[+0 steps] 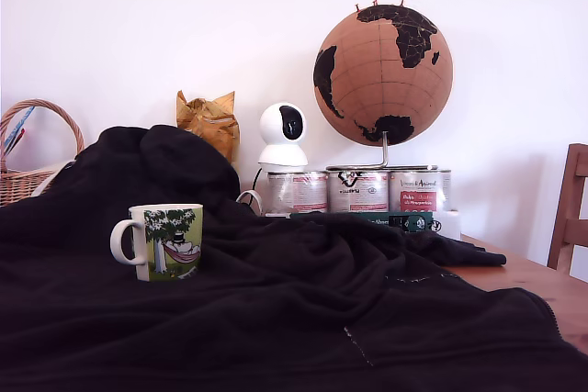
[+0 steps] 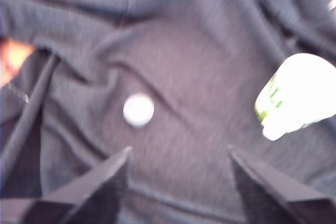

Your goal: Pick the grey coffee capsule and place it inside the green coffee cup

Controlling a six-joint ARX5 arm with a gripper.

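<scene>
Grey coffee capsule (image 2: 138,109) lies on the dark blanket (image 2: 210,66), seen only from the wrist view as a small pale round disc, blurred. It is not visible in the exterior view, likely hidden in the folds. The capsule sits clear of the gripper (image 2: 178,171), above the gap between the fingers (image 2: 105,177) and toward one of them, not centred. Fingers are spread wide apart and empty, nothing touching them.

Green coffee cup (image 1: 166,241) stands upright on the blanket at the exterior view's left, handle pointing to that view's left, tree and hammock print facing the camera. In the wrist view it shows overexposed at the edge, well apart from the capsule.

Handling judgement: capsule is probably very light, thin-walled and smooth, so it may dent under a hard squeeze and slip or tip if pinched off-centre. The soft blanket gives underneath, so the capsule could sink or roll when the fingers press down, and a fingertip may snag fabric. Best hold is likely across the round body on opposite sides, just under the rim, with a gentle close. The cup is rigid ceramic, heavier, with an open mouth facing up, but it rests on soft cloth, so a bump could tip it.

Arm is not visible in the exterior view.
</scene>
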